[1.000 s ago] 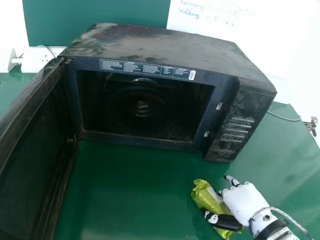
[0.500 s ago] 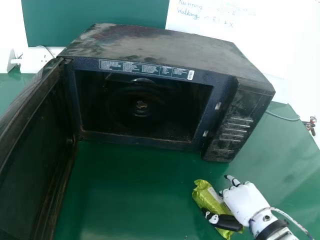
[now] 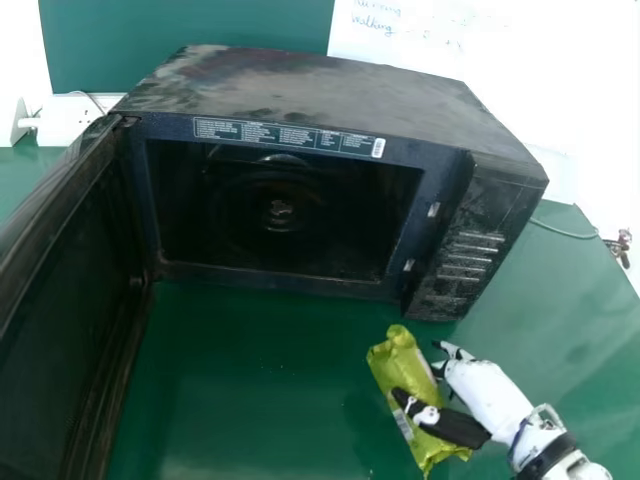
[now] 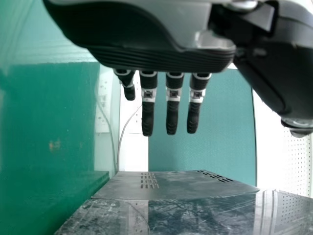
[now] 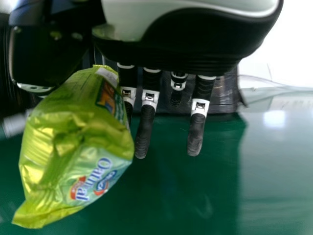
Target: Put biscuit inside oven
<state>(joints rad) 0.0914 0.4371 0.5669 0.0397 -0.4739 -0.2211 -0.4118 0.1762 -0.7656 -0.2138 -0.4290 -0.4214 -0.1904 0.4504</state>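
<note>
Green table (image 3: 250, 390), black oven (image 3: 320, 85) across the upper frame, door (image 3: 70, 290) open at left; white panel (image 3: 500, 60) behind, upper right. Lower right, my right hand (image 3: 488, 395) pinches the biscuit packet (image 3: 402, 370), thumb one side, fingers the other. Left hand (image 4: 146, 54), left wrist view, fingers straight. Label strip (image 3: 290, 137) over oven mouth; packet printed; handwriting (image 3: 380, 18) on panel

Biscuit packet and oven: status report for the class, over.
Right hand gripping packet outside oven. Left hand open, empty. Oven door open; nothing seen blocking the opening.
</note>
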